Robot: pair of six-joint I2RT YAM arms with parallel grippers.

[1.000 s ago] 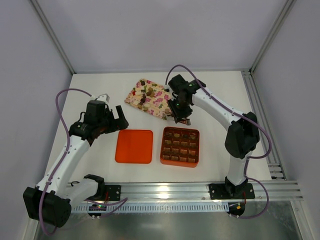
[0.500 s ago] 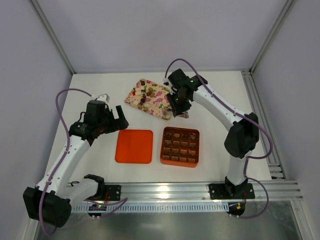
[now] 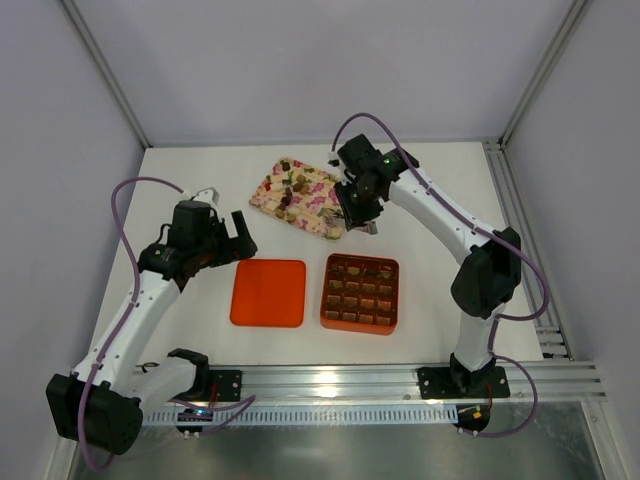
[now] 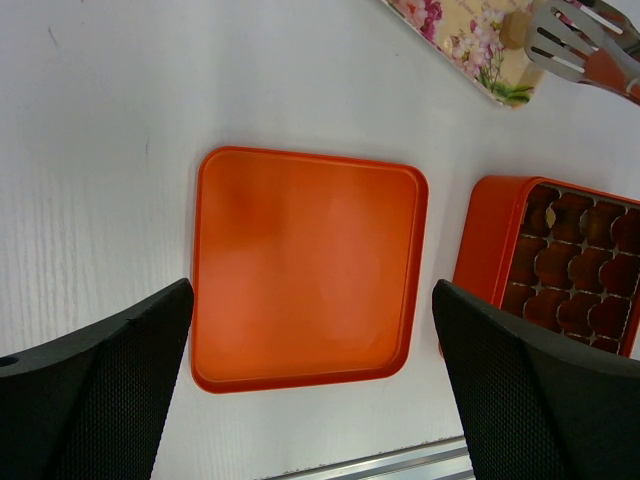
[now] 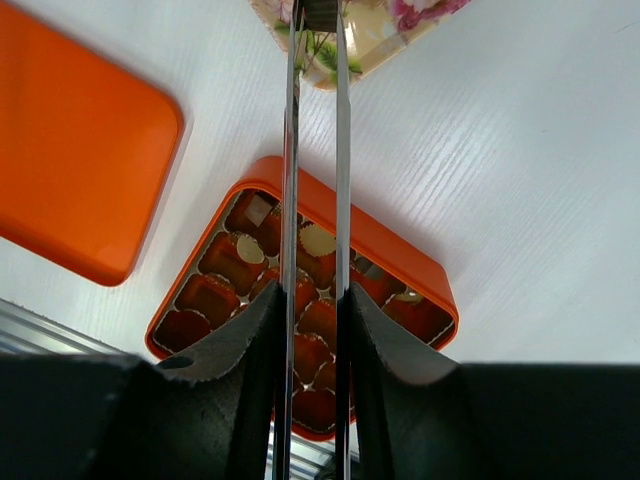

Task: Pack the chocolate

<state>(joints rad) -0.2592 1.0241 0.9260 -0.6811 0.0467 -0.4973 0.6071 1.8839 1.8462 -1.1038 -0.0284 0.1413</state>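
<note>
Several chocolate lumps [image 3: 291,189] lie on the pink floral tray [image 3: 268,200]. The orange box [image 3: 360,293] holds a grid of paper cups; a few tan and brown chocolates [image 5: 318,240] sit in its far cells. My right gripper [image 3: 357,212] is shut on metal tongs [image 5: 313,150], whose tips hang over the tray's near right corner [image 5: 360,45]. A dark lump [image 5: 321,12] shows between the tips; I cannot tell whether it is gripped. The tongs also show in the left wrist view [image 4: 565,40]. My left gripper [image 3: 236,236] is open and empty above the orange lid [image 4: 305,265].
The lid [image 3: 268,292] lies flat just left of the box. An aluminium rail [image 3: 400,382] runs along the near edge. The cell walls close in the table at the back and both sides.
My right gripper has carried the tongs up a little, close to the tray's near right corner. The left arm has not moved.
</note>
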